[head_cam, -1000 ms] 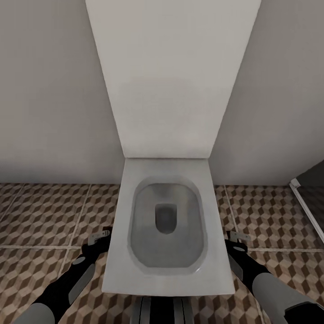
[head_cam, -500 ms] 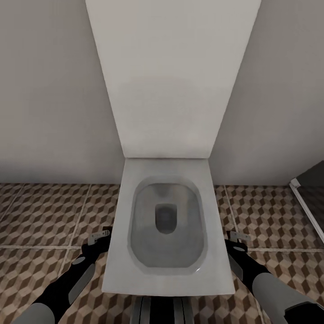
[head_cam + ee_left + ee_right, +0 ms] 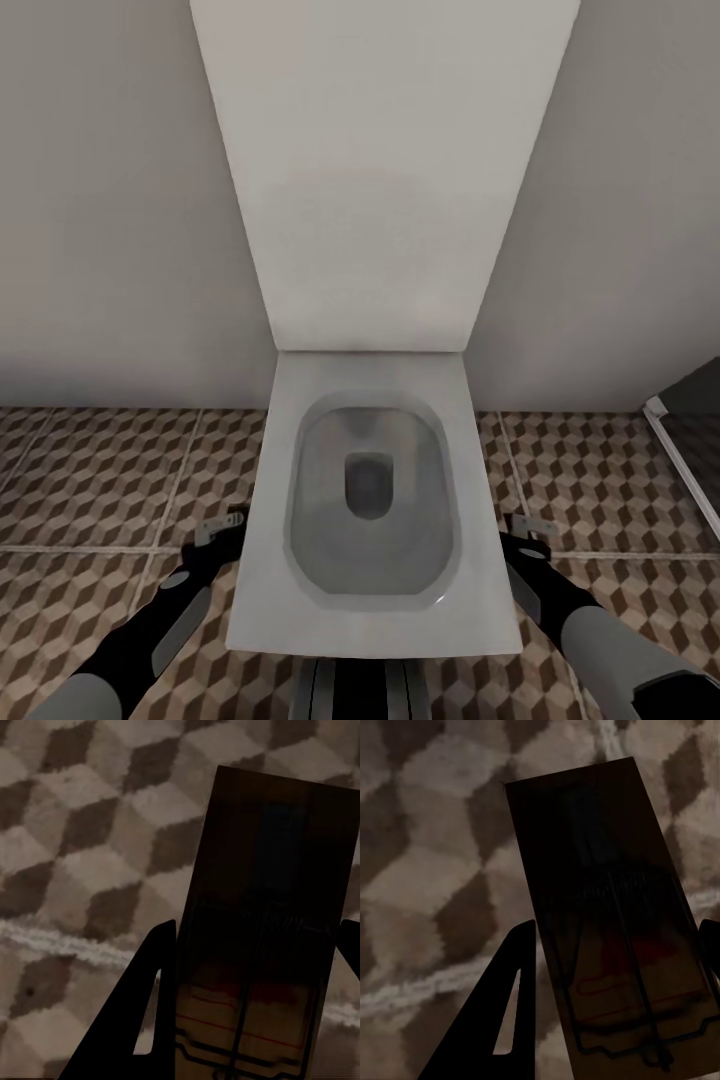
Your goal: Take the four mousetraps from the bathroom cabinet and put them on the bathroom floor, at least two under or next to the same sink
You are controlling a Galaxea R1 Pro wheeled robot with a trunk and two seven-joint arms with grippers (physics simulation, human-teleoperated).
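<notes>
From the head camera, a white toilet [image 3: 372,500] with its lid raised stands against the wall on the bathroom floor [image 3: 90,470]. The left gripper [image 3: 222,527] hangs just beside the bowl's left flank and the right gripper [image 3: 522,530] just beside its right flank. In the left wrist view, the left gripper's fingers [image 3: 154,1020] clamp a mousetrap [image 3: 262,937] above the cube-patterned tiles. In the right wrist view, the right gripper's fingers [image 3: 510,1020] likewise grip a second mousetrap [image 3: 611,922] over the tiles.
</notes>
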